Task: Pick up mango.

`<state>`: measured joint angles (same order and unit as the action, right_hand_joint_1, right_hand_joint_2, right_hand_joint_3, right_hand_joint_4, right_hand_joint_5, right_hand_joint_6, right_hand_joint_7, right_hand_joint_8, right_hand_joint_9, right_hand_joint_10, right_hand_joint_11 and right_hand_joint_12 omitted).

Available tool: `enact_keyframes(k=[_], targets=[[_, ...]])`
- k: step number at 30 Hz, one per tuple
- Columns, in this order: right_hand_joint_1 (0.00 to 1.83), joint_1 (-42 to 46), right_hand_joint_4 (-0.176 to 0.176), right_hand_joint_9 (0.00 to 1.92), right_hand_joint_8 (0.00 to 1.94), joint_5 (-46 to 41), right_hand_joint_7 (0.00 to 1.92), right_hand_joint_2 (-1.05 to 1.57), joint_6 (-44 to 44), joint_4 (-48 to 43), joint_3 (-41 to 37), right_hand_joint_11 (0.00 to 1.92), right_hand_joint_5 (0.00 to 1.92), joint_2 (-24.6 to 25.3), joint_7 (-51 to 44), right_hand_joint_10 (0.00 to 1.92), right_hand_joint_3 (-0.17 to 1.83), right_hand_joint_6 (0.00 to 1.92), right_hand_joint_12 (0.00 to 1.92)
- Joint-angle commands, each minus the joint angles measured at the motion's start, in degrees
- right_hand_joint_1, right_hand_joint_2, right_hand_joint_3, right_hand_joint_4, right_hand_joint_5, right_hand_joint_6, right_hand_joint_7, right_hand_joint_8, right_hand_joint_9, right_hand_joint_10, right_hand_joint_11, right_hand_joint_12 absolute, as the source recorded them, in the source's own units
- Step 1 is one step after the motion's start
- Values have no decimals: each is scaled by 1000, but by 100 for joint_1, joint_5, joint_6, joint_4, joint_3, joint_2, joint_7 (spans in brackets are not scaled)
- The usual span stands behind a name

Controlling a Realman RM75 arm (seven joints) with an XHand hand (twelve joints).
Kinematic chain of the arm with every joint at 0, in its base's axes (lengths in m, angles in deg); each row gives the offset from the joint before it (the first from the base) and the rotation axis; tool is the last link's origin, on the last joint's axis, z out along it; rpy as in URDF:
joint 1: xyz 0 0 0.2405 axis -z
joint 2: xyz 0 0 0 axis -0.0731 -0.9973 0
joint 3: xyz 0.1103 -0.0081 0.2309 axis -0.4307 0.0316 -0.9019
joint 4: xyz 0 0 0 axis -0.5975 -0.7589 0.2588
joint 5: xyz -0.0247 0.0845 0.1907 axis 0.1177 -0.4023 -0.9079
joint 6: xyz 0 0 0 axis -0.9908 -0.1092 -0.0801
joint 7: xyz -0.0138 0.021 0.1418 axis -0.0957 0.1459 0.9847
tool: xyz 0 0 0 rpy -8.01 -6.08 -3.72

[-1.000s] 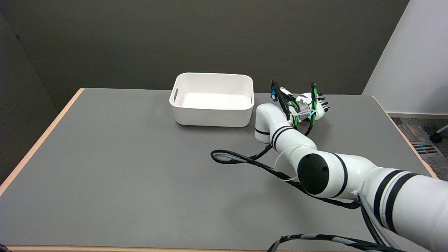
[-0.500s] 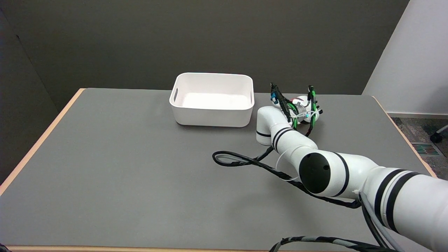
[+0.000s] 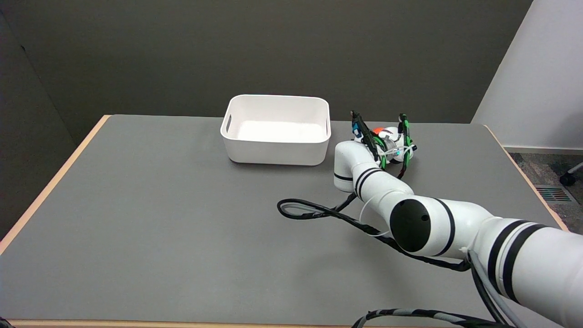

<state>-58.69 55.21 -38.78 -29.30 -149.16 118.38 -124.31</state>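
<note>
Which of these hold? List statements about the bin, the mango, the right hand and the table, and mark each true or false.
1. The white bin holds nothing. True.
2. The mango lies in the bin. False: only an orange sliver of it shows, at the right hand, outside the bin.
3. The right hand is to the right of the bin in the picture. True.
4. The table has a green top. False: it is grey, with a light wooden edge.
</note>
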Motion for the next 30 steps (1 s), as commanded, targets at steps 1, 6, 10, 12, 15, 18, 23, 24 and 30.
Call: enact_keyframes(k=[1,6,10,12,15,18,23,24,30], targets=[[957,46,-176,230,1206,41,112,762,-39,-80,90,-1,171,5,84,1429,842,404,1884],[1051,154,-176,317,1643,50,172,951,-247,-9,623,-1,237,27,198,1819,716,815,1921],[1076,251,-176,529,1935,50,563,1400,-286,131,961,-1,310,45,621,1921,102,1668,1921],[1081,289,-176,550,1911,50,590,1417,-289,195,1104,-1,327,45,779,1918,43,1667,1921],[1074,395,-176,566,1921,50,585,1434,-304,357,1379,-1,326,45,1157,1916,17,1677,1921],[1066,547,-176,573,1926,14,580,1447,-263,658,1715,-1,327,45,1476,1917,-3,1681,1921],[1069,919,-176,607,1922,2,585,1448,-35,1465,2148,-1,329,34,1614,1905,-9,1681,1921],[1068,1071,-176,607,1923,-4,584,1454,29,1765,2307,-1,330,10,1661,1905,-22,1679,1921],[1090,1976,-176,637,1903,-264,600,1441,74,3477,3352,0,345,-316,2014,1903,-24,1658,1921]])
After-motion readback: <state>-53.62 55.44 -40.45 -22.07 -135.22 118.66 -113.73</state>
